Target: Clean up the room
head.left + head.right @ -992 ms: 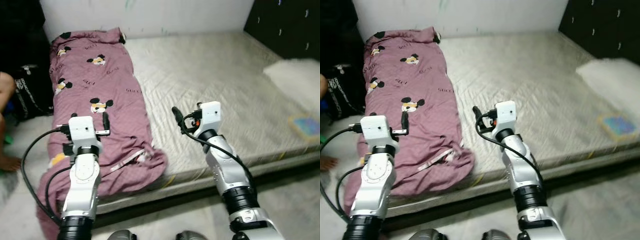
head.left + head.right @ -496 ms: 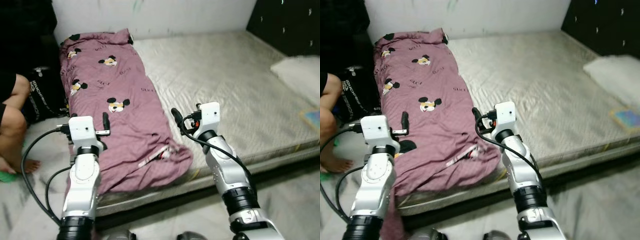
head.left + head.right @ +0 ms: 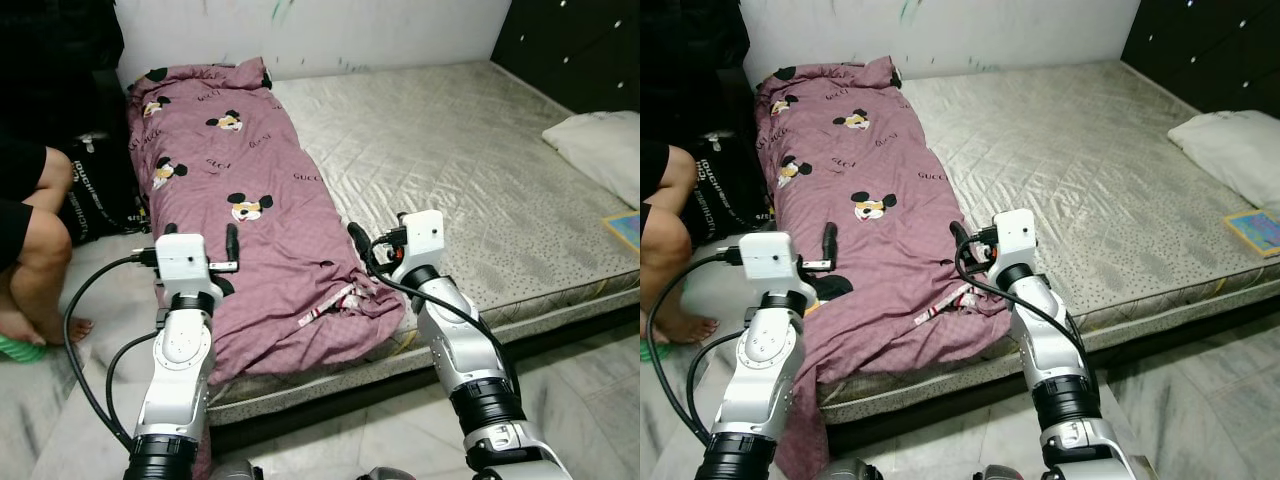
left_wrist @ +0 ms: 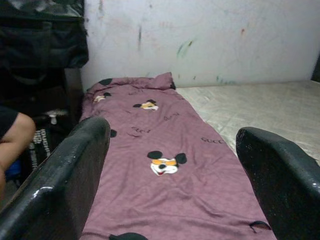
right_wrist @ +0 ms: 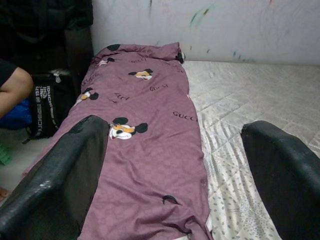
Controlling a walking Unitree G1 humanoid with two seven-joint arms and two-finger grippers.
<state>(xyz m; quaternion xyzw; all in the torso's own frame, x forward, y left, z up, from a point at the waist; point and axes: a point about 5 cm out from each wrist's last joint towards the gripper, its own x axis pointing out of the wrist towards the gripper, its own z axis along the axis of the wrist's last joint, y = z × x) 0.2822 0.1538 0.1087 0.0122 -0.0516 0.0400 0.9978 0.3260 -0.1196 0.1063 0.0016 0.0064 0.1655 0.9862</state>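
Both pincers are raised ahead of us over the near edge of the bed: in the left eye view our left pincer (image 3: 232, 240) sits at centre left above the maroon blanket (image 3: 250, 190), and our right pincer (image 3: 358, 240) at centre, just past the blanket's crumpled lower corner. That blanket lies in a long strip down the left half of the mattress (image 3: 450, 150), its lower end spilling over the near edge. A pillow (image 3: 600, 145) rests at the right edge, a small book (image 3: 625, 228) below it, and a seated person's leg (image 3: 40, 240) shows at far left beside a black bag (image 3: 95, 190). In the right eye view the same layout holds. The left wrist view shows that pincer's fingers (image 4: 65, 170) spread wide with nothing between them, the blanket stretching away beyond. The right wrist view shows the same: fingers (image 5: 65, 170) wide apart and empty, blanket and bare mattress ahead. We judge the risks to be pinching only a thin fold so the cloth slips free, dragging the hanging end to the floor, or swinging the left arm toward the person close by.
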